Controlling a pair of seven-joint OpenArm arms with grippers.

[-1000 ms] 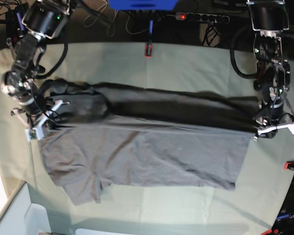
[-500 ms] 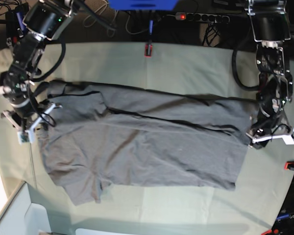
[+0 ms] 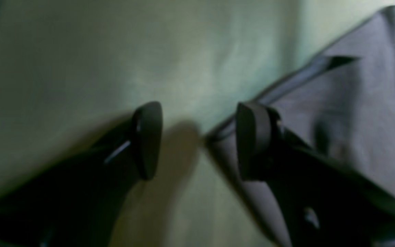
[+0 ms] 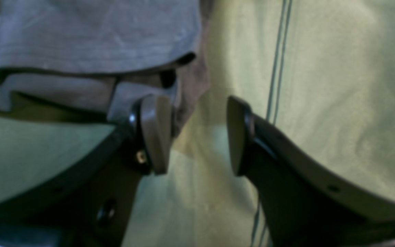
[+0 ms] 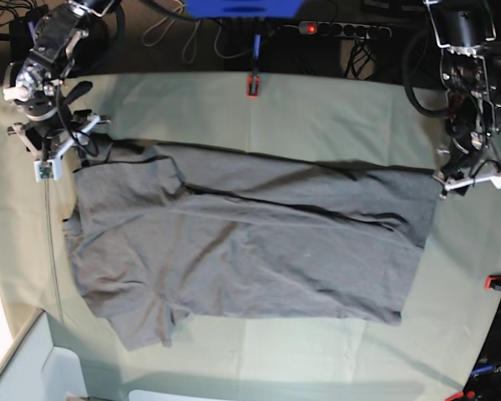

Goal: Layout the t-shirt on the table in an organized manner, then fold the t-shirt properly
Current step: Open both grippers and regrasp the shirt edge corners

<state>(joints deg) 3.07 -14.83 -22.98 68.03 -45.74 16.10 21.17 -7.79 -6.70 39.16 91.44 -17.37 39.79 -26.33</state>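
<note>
The t-shirt point(image 5: 242, 242) lies spread across the middle of the counter point(image 5: 317, 109), mostly flat, its long axis running side to side in the base view, with one sleeve poking out at the near left corner. It is not yet tidy: a long diagonal ridge crosses the upper body, the far edge looks doubled over on itself, and the collar end near the view's left is still bunched. I judge the laying-out step nearly done but in need of smoothing, and none of the proper folds begun. The right tool point(image 5: 57, 142) hangs at the far left corner of the shirt in the base view; in its wrist view the right tool point(image 4: 194, 135) stands wide, with bare counter cloth between the fingertips and one fingertip point(image 4: 153, 133) just beside, perhaps brushing, the rumpled hem, gripping nothing. The left tool point(image 5: 476, 177) sits at the shirt's opposite far corner; in its own view the left tool point(image 3: 197, 140) is likewise spread wide and empty, one fingertip point(image 3: 250, 137) over the shirt's edge, though blur hides whether it touches, the other over bare counter.
</note>
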